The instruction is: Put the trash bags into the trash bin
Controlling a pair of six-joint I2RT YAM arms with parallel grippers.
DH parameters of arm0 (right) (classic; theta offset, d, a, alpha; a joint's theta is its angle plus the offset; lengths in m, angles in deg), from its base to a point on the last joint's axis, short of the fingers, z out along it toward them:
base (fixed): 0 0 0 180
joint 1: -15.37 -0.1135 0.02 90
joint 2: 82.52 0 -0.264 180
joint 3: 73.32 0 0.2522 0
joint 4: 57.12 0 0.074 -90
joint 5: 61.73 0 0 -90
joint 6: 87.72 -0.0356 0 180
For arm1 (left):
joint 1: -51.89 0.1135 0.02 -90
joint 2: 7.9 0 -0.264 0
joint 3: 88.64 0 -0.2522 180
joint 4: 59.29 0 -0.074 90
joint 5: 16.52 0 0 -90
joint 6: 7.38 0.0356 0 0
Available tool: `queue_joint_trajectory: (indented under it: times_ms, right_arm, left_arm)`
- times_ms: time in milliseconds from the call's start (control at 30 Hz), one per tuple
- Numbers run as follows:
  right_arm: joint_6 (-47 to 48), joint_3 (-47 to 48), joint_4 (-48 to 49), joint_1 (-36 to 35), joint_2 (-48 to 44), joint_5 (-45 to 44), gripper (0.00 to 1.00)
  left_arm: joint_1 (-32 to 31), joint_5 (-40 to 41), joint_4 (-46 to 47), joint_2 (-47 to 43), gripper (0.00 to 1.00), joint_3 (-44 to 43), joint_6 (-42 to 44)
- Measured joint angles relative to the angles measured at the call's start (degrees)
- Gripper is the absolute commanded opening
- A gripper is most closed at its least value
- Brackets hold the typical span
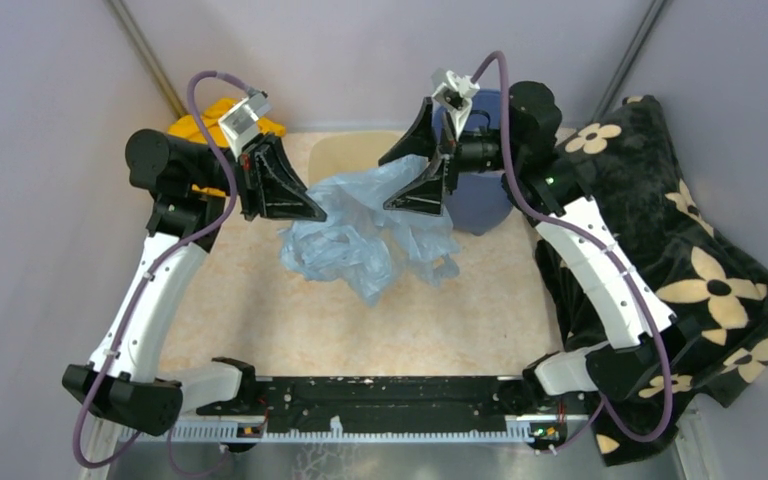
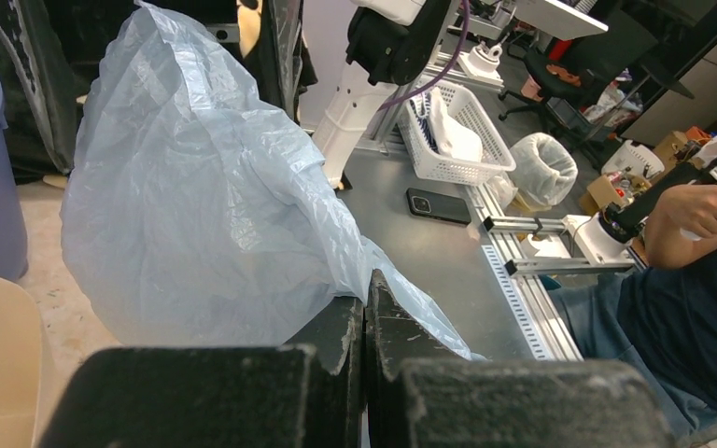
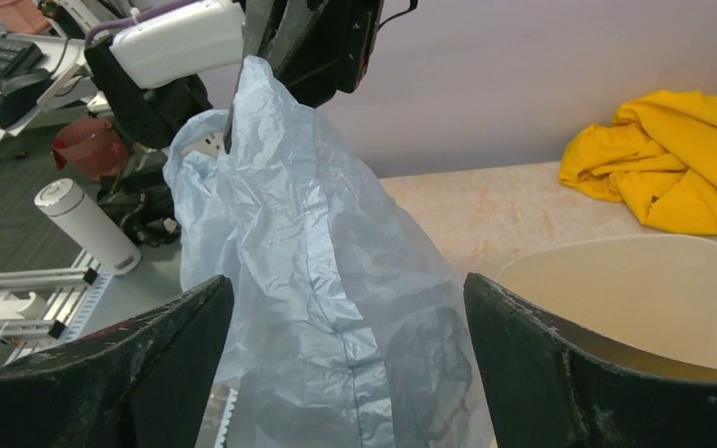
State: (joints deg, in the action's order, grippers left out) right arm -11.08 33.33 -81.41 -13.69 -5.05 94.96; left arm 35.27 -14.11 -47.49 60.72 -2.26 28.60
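Now we hold the thin, crinkly pale-blue plastic trash bag (image 1: 360, 240) up, our left tool (image 1: 315, 212) clamped on its edge and our right tool (image 1: 420, 165) spread wide astride it, with the cream plastic bin (image 1: 345, 155) just beyond.

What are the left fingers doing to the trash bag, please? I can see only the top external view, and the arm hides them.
Observer: The left wrist view shows the left fingers shut on a fold of the pale-blue trash bag.
Operator: Thank you. Do the right fingers grip it too?
Observer: No. In the right wrist view the right fingers stand wide apart, and the bag hangs between them, ungripped.
Operator: And where is the trash bin from there?
Observer: The cream trash bin sits just beyond one finger with its mouth open. The bag hangs to its side, not over the mouth.
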Motion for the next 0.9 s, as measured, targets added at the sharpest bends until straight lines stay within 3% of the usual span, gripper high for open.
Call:
queue_joint_trajectory:
  times_ms: [33, 133, 233, 300, 333, 367, 500, 700, 833, 900]
  right_arm:
    - [0.9, 0.2, -1.4, -0.3, 0.3, -0.4, 0.84]
    - [3.5, 0.2, -4.5, -0.8, 0.7, -1.3, 0.58]
    - [5.4, 0.7, -7.5, -0.9, 1.0, -1.7, 0.43]
    - [6.6, 1.2, -9.1, -0.9, 1.2, -2.1, 0.21]
    - [7.3, 1.4, -9.7, -0.9, 1.2, -2.2, 0.04]
    - [7.8, 1.5, -10.5, -0.9, 1.2, -2.4, 0.0]
    - [9.7, 1.8, -13.0, -1.1, 1.0, -4.5, 0.0]
    - [10.8, 1.8, -16.3, -1.0, -0.9, -16.8, 0.0]
    - [10.2, 1.9, -17.0, 0.8, -3.5, -25.0, 0.0]
    - [9.6, 1.9, -16.9, 1.7, -5.2, -28.0, 0.0]
  left_arm:
    - [0.0, 0.0, 0.0, 0.2, 0.0, 0.0, 0.0]
    - [0.0, 0.1, 0.1, 0.6, 0.0, 0.1, 0.0]
    - [0.0, 0.4, 0.2, 1.1, 0.0, 0.1, 0.0]
    - [0.0, 0.6, 0.2, 1.5, 0.0, 0.1, 0.0]
    - [0.0, 0.7, 0.2, 1.7, 0.0, 0.1, -0.1]
    - [0.0, 0.9, 0.2, 2.0, 0.0, 0.1, -0.2]
    - [0.0, 1.4, 0.2, 3.0, 0.0, 0.1, -0.2]
    - [0.0, 2.3, -4.0, 3.8, 0.0, -0.1, 3.1]
    - [0.0, 3.0, -9.2, 4.2, 0.11, -1.3, 7.3]
    - [0.2, 3.8, -12.2, 4.5, 0.26, -2.3, 10.2]
